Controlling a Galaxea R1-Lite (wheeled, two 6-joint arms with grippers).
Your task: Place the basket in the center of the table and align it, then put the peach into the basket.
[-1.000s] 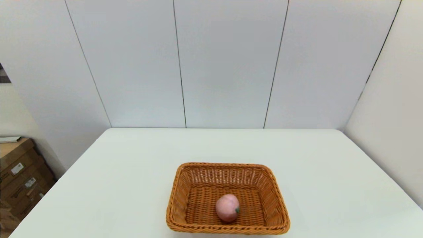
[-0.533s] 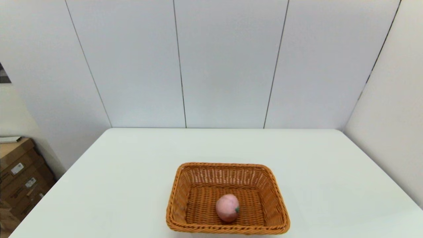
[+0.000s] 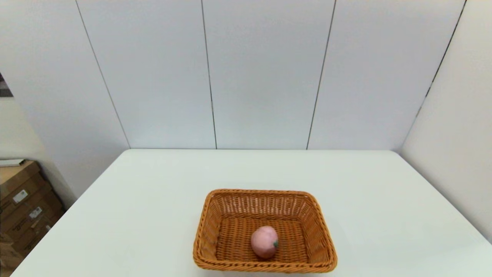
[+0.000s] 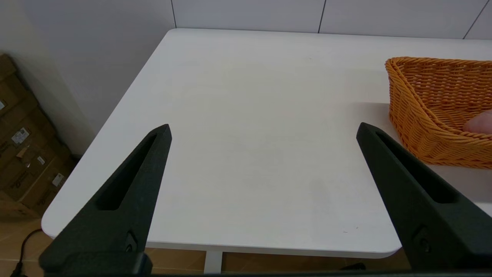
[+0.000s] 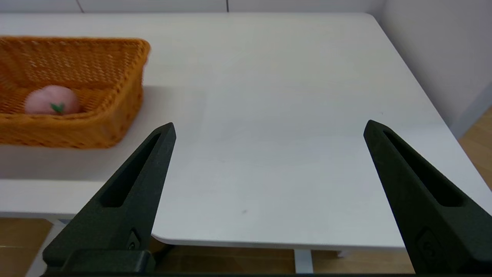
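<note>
The orange-brown wicker basket [image 3: 265, 231] sits on the white table [image 3: 153, 200], near the front edge and about midway across, its sides square to the table. The pink peach [image 3: 264, 241] lies inside it on the woven floor, green stem nub to the right. Neither arm shows in the head view. My left gripper [image 4: 263, 130] is open with nothing between its fingers, held back near the table's front left corner, the basket [image 4: 434, 107] off to its side. My right gripper [image 5: 269, 129] is open too, held back by the front right corner, with basket [image 5: 73, 84] and peach [image 5: 52, 100] to its other side.
Cardboard boxes [image 3: 23, 207] stand on the floor left of the table. White wall panels close off the far edge and the right side. The table's front edge lies just under both grippers.
</note>
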